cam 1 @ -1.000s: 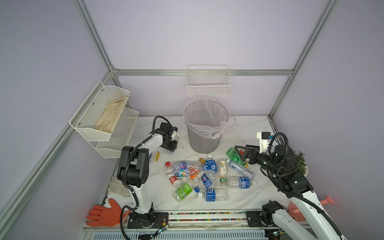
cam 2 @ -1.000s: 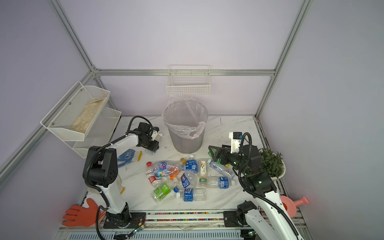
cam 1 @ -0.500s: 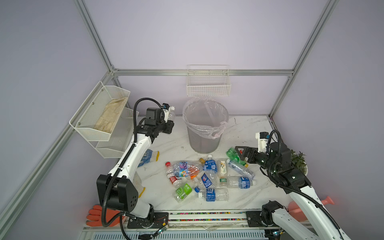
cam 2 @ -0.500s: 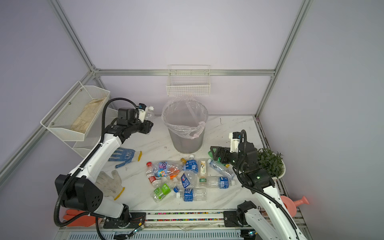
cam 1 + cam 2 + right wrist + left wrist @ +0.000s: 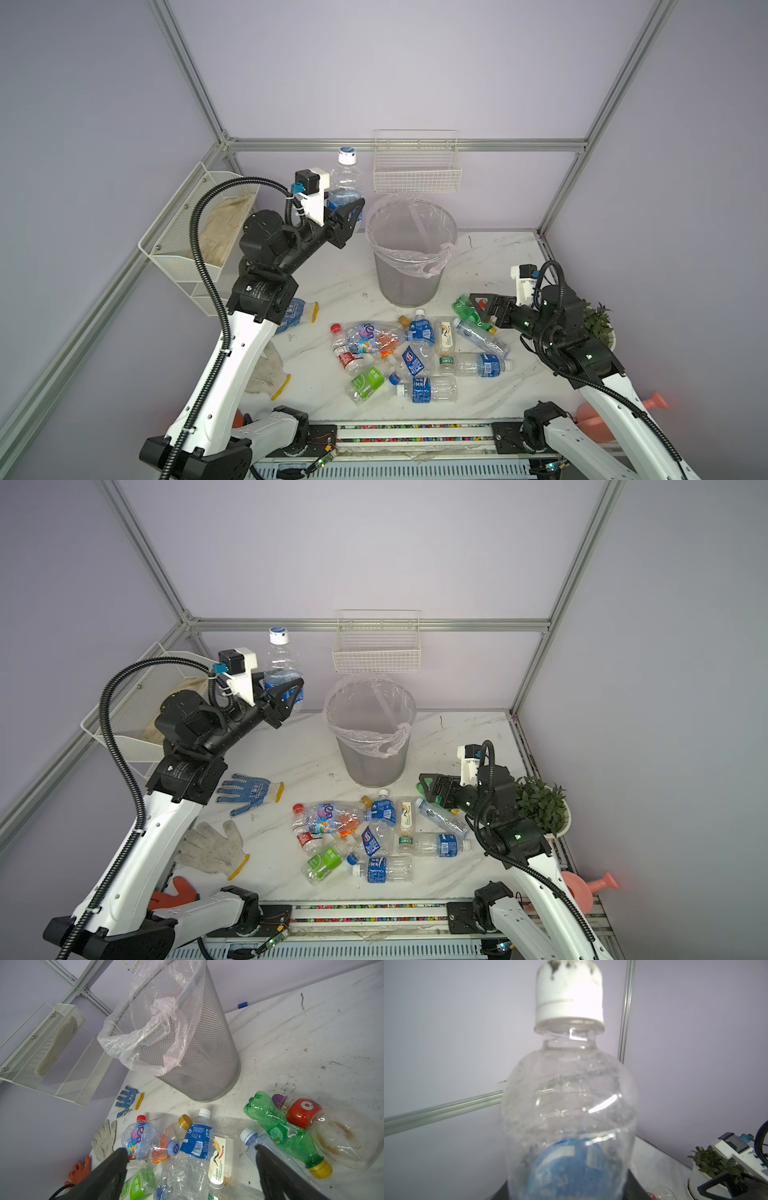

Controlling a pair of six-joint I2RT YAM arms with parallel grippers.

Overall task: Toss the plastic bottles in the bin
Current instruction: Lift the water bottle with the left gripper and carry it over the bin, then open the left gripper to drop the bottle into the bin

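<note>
Leftward of the plastic bottles [image 5: 380,812], blue glove [image 5: 245,791] and white glove [image 5: 212,848]

Your left pincer [image 5: 351,208] clamps a clear, white-capped bottle [image 5: 347,178] upright, just beside the mesh bin [image 5: 409,274]; other bottles [image 5: 432,390] lie scattered beside your right pincer [image 5: 478,302].

plastic bottles [image 5: 419,332]: I counted about thirteen
gloves [image 5: 249,793]: I saw three
bin [image 5: 409,266]: one
wire baskets [image 5: 417,178]: two
potted plant [image 5: 540,804]: one
watering can [image 5: 590,887]: one

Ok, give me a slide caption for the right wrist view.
Open right gripper hovers over scattered plastic bottles near the lined mesh bin.
</note>
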